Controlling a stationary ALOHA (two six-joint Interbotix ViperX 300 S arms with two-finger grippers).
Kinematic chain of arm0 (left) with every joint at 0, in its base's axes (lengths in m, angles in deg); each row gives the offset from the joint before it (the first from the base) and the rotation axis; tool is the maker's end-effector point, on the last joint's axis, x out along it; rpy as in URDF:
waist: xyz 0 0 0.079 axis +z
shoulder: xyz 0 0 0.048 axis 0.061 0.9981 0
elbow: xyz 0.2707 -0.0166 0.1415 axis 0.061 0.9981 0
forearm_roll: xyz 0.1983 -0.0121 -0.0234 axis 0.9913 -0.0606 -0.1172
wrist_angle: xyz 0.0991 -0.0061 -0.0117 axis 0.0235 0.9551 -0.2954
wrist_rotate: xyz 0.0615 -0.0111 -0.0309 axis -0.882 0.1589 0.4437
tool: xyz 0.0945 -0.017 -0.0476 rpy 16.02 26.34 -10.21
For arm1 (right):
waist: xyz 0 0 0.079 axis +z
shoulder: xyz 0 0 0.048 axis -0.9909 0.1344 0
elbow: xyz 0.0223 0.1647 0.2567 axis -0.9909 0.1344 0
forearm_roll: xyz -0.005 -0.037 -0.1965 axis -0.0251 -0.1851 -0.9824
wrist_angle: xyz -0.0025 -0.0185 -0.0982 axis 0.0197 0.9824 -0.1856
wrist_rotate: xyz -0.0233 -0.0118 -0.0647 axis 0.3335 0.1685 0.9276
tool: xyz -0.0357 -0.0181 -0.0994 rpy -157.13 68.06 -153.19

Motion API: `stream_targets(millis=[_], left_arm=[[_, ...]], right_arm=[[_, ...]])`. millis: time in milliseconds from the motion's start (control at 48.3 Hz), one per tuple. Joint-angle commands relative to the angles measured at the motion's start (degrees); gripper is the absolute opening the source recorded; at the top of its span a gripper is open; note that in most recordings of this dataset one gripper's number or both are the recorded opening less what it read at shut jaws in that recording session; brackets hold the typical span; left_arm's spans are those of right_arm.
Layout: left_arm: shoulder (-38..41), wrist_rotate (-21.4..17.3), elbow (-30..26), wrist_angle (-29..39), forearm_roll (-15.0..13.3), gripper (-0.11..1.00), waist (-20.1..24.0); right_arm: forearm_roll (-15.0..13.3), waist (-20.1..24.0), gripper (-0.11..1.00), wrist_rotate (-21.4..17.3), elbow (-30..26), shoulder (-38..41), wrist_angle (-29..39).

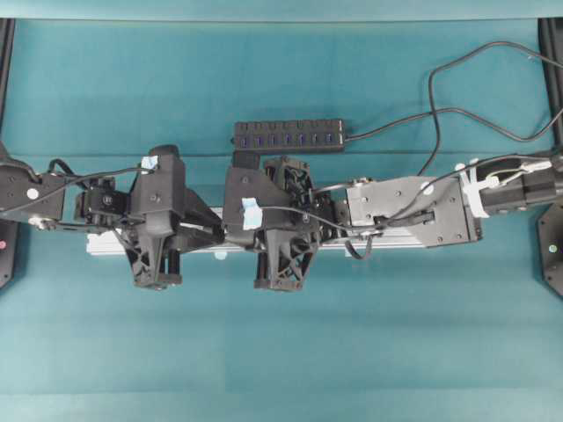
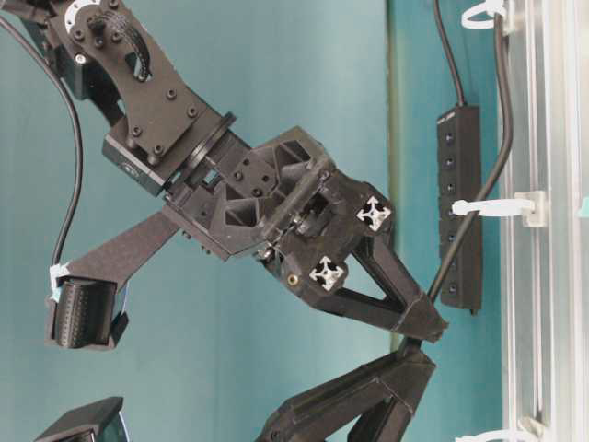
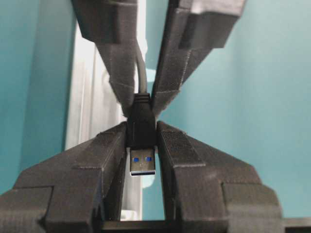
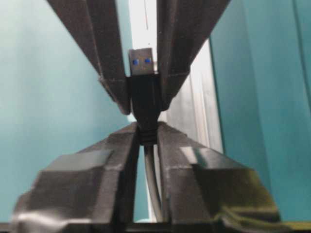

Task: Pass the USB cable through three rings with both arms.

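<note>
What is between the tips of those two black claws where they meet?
The plug of the USB cable: the left gripper and right gripper both pinch its black body. Its metal tip shows; the pinched sides are covered by the fingers.

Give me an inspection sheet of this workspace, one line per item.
Surface: teal table.
Job's things: USB cable plug pinched between both grippers; rings on the silver rail.
Clutter: black hub behind the rail.
Grippers: left gripper shut on the plug body; right gripper shut at the plug's cord end.
Cables: hub lead loops toward the far right.
Surroundings: black frame posts at the table's edges.
</note>
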Motion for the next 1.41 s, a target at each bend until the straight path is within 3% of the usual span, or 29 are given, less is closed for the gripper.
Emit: stream_targets(millis=[0,393,579,641,828,1221,1386], left_arm=[[-0.6,0.2,-1.1,-0.6,0.1,0.22,-0.1],[-1.0,1.2,-1.0,-0.3,0.1,0.25,0.9],[-3.2,1.9,-1.1,-0.2,0.1,0.80,0.5],[-4.6,2.7,-0.9,-0.2,0.1,0.91,0.5],[-10.2,4.8,1.8,1.3,0.1,0.77,0.5],[-26.6,11.2,8.8,5.4,0.1,0.77,0.7],[-33.3,10.8,10.7,8.4,0.1,0.76,0.9]], right_arm=[[-0.1,0.2,-0.07,0.1,-0.9,-0.4,-0.3],[-0.2,0.3,-0.07,0.1,-0.9,-0.4,1.8],[-0.2,0.3,-0.07,0.0,-1.3,-0.3,4.7],[-0.2,0.3,-0.07,0.0,-2.0,0.1,6.0],[-0.1,0.2,-0.07,0.2,-5.1,2.0,10.7],[-0.1,0.4,-0.07,0.3,-7.9,6.0,14.8],[-0.1,0.6,-0.07,0.7,-8.5,7.7,16.1]])
